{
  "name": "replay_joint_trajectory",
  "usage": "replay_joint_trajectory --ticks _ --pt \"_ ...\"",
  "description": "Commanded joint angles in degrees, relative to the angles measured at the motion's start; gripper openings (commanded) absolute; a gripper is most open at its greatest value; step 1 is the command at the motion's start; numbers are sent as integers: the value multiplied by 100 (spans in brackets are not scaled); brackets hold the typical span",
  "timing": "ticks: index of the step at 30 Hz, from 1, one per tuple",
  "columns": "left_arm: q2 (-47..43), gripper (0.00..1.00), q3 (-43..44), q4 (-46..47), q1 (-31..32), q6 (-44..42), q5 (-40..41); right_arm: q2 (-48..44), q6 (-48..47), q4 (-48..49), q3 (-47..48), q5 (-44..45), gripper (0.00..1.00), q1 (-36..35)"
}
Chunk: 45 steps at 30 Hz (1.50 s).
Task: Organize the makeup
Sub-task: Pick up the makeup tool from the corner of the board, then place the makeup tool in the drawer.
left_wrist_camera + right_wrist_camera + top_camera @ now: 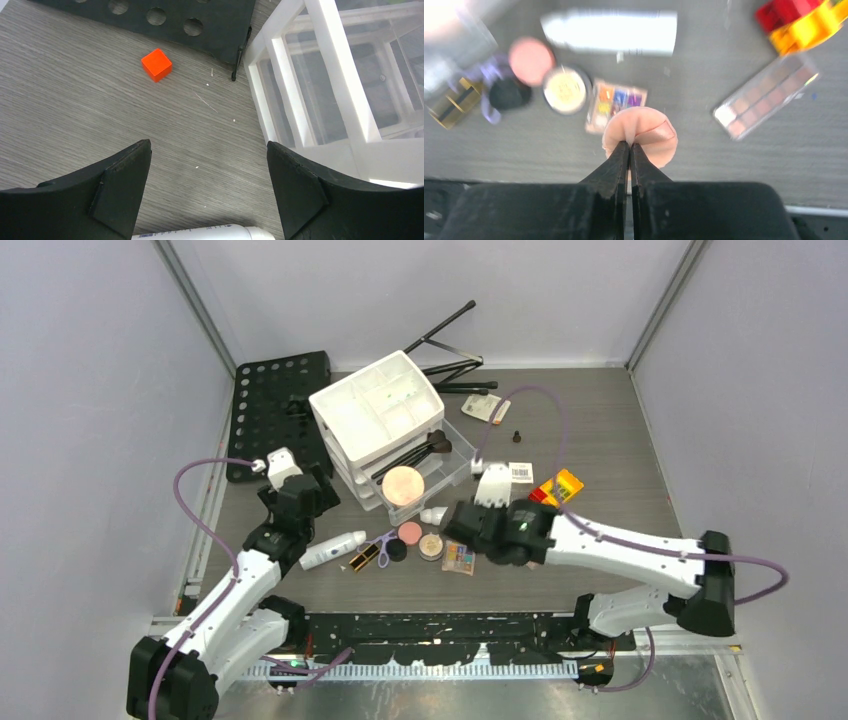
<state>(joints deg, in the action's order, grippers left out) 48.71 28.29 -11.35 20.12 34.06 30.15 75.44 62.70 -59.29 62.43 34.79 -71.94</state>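
Your right pincer (629, 146) is clenched, its black tips pinching the near edge of the peach powder puff (649, 132), a soft round pad with a glossy band across it. The puff hangs above the grey wood-grain desk (600, 440), just in front of the small multicolour eyeshadow palette (616, 102).

No brand name is legible anywhere. The only print you can make out is a barcode on a white label (521, 472), and the small print on the white bottle (200, 233) under your left arm is too small to read.

Left of the small palette lie a round cream-filled jar (566, 89), a flat pink compact (530, 60), a matte black lid (509, 94) and the black-gold lipstick (454, 102). A white tube (611, 32) lies farther off, blurred. A long palette of neutral shades (766, 95) sits to the right, near the translucent red-and-yellow block (809, 20).

Your left pincer (207, 170) is released, jaws wide, holding nothing, beside the white drawer organizer (325, 100) with clear plastic drawers. In the organizer's open drawer lie a large peach compact (403, 483) and black brushes (415, 452). An orange-red cube (156, 65) rests near the black perforated panel (200, 20).
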Motion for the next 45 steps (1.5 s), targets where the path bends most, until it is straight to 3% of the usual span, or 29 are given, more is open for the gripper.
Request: replay_joint_trajectory --ticks 1,6,11,19,21,23,25,28,36,45 --pt "-38 88 38 225 -17 -2 34 -439 -1518 -76 1098 665 8 872" --pt "-40 88 34 205 -17 -8 60 241 -2812 451 2634 81 8 1603" --pt "-46 88 24 242 -17 -9 47 1379 -3428 828 3947 -671 8 2077" --pt "33 88 51 242 -17 -39 43 2645 -3599 984 4562 -1210 9 2478" --pt "26 88 50 246 -17 -39 35 2779 -3600 991 4527 -1242 13 2537" --pt "17 88 49 241 -17 -32 22 2821 -3582 1008 4456 -1233 25 2573" --pt "9 88 53 235 -17 -39 -3 2716 -3568 1150 4331 -1270 42 2585" --pt "3 88 38 250 -17 -30 -9 2500 -3555 1339 4226 -1193 53 2611" --pt "51 88 55 249 -17 -27 -53 1681 -3523 1345 3810 -681 54 2802" --pt "-81 88 73 158 -17 -85 72 -352 -3096 1627 1770 -209 55 3632"
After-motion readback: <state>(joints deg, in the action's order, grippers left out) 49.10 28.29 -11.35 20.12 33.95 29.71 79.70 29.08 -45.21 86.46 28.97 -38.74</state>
